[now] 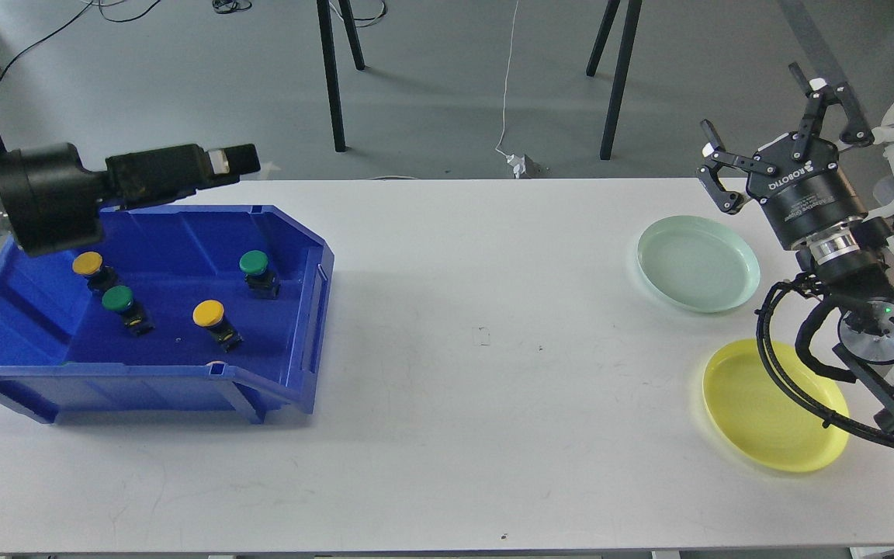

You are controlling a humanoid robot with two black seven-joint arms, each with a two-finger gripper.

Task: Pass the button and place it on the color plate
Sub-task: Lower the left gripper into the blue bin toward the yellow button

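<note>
A blue bin [183,233] on the left of the white table holds several push buttons: a yellow one [88,264], a green one [117,298], another yellow one [208,313] and another green one [254,262]. My left gripper [233,160] lies level above the bin's back edge, pointing right, seen side-on, so its fingers overlap. It holds nothing that I can see. A pale green plate [698,262] and a yellow plate [774,404] lie at the right. My right gripper [769,109] is open and empty, raised behind the green plate.
The white table [478,341] spans the view between bin and plates. The right arm's cables [796,365] hang over the yellow plate's right side. Chair and stand legs [334,78] stand on the floor behind the table.
</note>
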